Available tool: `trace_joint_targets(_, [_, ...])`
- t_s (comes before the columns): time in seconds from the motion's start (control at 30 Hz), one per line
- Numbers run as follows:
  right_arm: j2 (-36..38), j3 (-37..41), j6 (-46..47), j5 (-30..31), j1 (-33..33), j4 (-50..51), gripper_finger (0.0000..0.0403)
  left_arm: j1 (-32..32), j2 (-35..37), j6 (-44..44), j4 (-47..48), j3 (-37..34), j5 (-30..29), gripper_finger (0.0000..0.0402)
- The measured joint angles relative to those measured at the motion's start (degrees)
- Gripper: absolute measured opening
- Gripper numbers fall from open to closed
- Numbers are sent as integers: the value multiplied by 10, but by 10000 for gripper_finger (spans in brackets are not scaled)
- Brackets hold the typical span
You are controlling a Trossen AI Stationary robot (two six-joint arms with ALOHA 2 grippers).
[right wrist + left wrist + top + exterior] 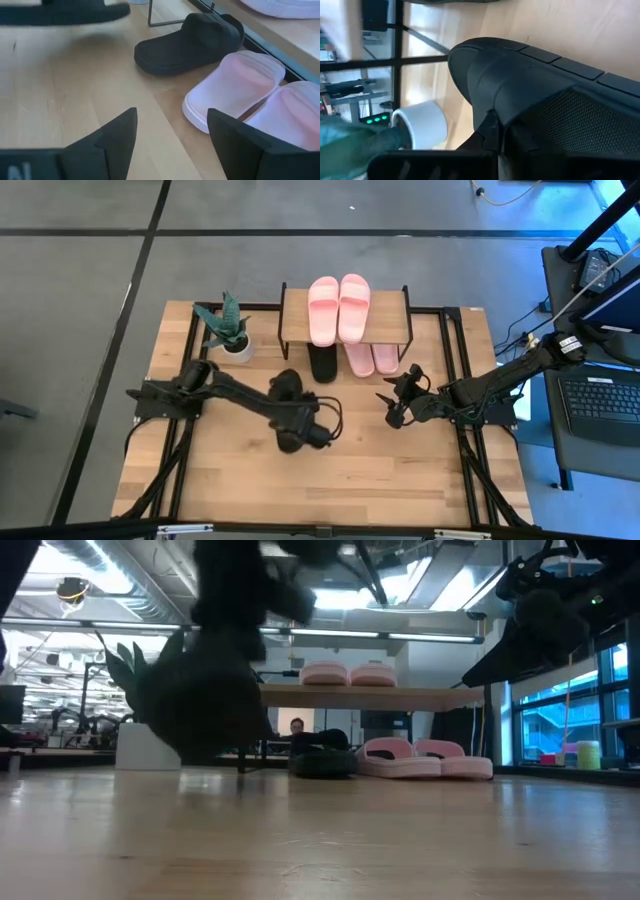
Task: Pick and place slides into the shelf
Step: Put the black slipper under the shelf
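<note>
The shelf [392, 318] stands at the table's far edge. One pale pink pair of slides [338, 308] lies on its top board [420, 696]. Beneath it on the tabletop rest a black slide [322, 365] and a second pink pair [372, 358], which the right wrist view shows as black [192, 42] and pink [235, 85]. My left gripper [312, 430] is shut on the other black slide [288, 412] over the middle of the table. My right gripper [393, 408] hovers open to its right, pointing at the lower slides. My left gripper holds the black slide [530, 90], whose dark body fills the left wrist view behind the closed fingers. In the low view the black slide [215, 705] hangs below the gripper, tilted, seemingly clear of the tabletop.
A potted plant in a white pot [228, 332] stands left of the shelf, near the left arm, with its pot [420, 125] showing in the left wrist view. Black frame rails [455, 370] run along the table's sides. Bare wood [350, 480] lies toward the near edge.
</note>
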State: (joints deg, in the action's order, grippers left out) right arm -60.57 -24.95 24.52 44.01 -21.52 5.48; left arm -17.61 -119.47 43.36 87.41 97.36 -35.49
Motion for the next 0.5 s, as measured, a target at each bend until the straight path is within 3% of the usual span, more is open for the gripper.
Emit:
trace_joint_targets(0.23, [0,0,6,0,0,0,242,45,-61,-60,-32,1,-2,4])
trace_joint_targets(0.5, [0,0,9,0,0,-2,242,76,-102,-71,-40,1,-5,4])
